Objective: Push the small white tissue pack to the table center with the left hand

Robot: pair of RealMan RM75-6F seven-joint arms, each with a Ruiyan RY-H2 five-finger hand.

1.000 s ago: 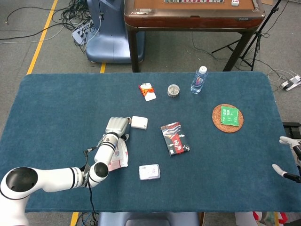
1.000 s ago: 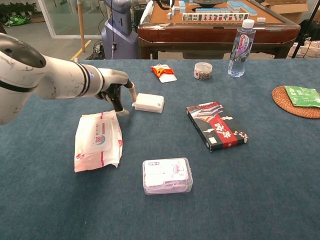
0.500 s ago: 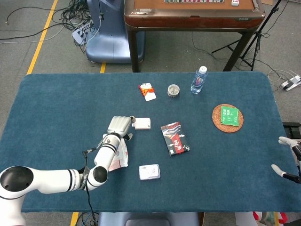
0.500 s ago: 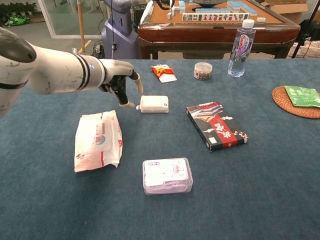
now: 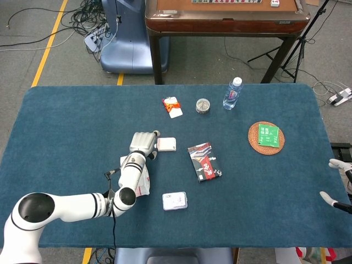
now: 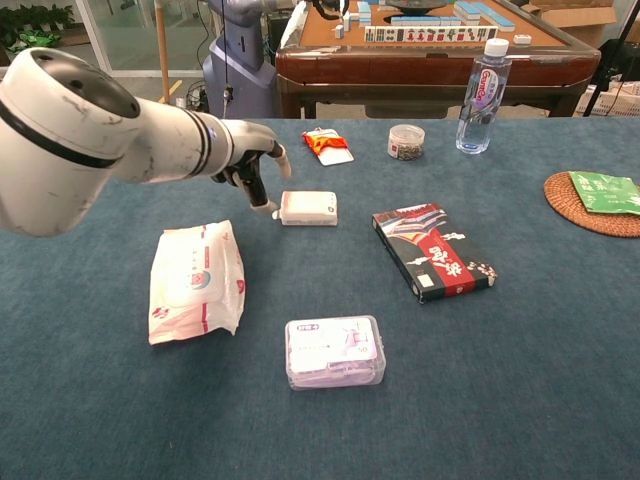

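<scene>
1. Reaching across the blue worktop (image 5: 66, 121), the left robot hand (image 5: 142, 144) has its fingers curled downward, and one fingertip (image 6: 274, 210) touches the left end of the tissue pack (image 6: 308, 208); it presses rather than holds.
2. The tissue pack (image 5: 166, 144) lies flat, a little left of the worktop's middle.
3. Just right of the tissue pack sits a dark card box (image 6: 434, 251), angled, apart from it.
4. Nearer the robot than the tissue pack, a pink wipes pack (image 6: 196, 281) lies under the left forearm in the head view, and a clear plastic case (image 6: 334, 351) rests further toward the near edge.
5. Beyond the tissue pack stand a red-and-white packet (image 5: 172, 106), a small jar (image 5: 203, 105) and a water bottle (image 5: 232, 93).
6. Far right of the tissue pack, a green sachet (image 5: 269, 136) rests on a round mat (image 5: 254, 140).
7. The right robot hand (image 5: 338, 184) shows only at the worktop's right edge, fingers spread, holding nothing.
</scene>
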